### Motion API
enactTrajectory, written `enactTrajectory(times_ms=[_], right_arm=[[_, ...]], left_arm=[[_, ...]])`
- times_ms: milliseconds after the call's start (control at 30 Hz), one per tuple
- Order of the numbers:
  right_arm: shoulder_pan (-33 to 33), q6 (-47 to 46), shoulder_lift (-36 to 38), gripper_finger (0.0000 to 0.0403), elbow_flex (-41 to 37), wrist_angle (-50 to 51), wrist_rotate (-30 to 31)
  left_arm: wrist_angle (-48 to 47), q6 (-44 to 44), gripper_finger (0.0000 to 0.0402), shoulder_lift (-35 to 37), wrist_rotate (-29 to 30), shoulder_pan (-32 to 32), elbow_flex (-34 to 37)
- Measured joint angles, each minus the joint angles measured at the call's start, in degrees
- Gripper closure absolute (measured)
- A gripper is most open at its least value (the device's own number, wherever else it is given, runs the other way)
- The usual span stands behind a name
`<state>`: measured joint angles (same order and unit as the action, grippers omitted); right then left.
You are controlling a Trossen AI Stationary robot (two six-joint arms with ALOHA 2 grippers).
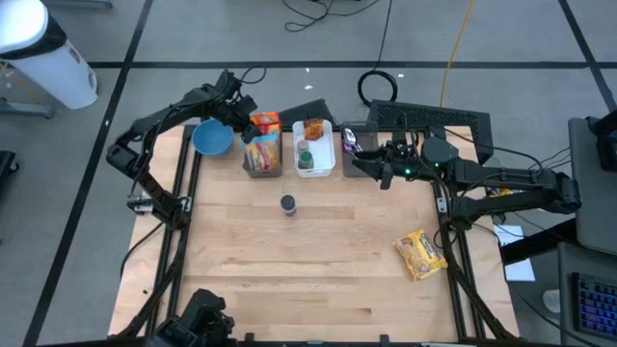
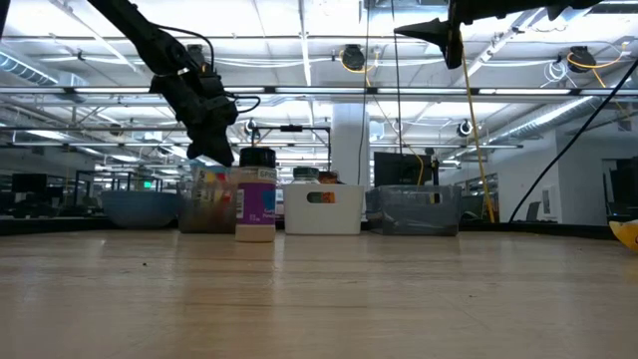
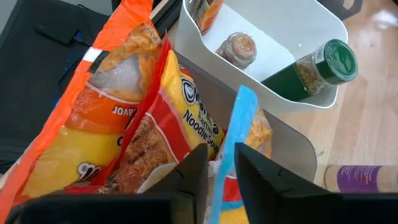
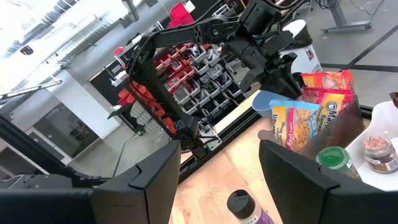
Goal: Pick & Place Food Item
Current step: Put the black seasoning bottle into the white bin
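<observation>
Hovering over noodle packets, left gripper; fingers slightly apart.

Noodle packets inside bin

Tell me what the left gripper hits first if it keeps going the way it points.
Probably the blue-edged packet right ahead of the left gripper, standing in the grey bin; the fingertips straddle its top edge.
</observation>
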<state>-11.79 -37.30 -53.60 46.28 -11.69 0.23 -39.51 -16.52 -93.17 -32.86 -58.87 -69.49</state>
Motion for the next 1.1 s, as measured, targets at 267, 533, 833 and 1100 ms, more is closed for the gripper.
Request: enactTrajectory(times_ms=[267, 533, 833, 1100], right_arm=[[0.00, 0.00, 0.00, 0.0190, 0.00, -0.02, -0.02], [0.00, 0.31, 0.00, 0.0190, 0.00, -0.02, -0.22], [0.07, 0.56, 0.01, 0.0190, 0.00, -0.04, -0.26], [2.96, 2.02, -0.55, 0.0190, 0.06, -0.35, -0.28]], left_arm=[[-0.27, 3.09, 0.0274, 1.56, 0.00, 0.02, -0.73], [-0.90, 5.31, 0.0279, 8.37, -0.06, 0.39, -5.11], [1.88, 12.06, 0.0279, 15.81, -0.91, 4.38, -7.04], [-3.37, 16.85, 0.0279, 20.93, -10.32, 8.96, -7.02]])
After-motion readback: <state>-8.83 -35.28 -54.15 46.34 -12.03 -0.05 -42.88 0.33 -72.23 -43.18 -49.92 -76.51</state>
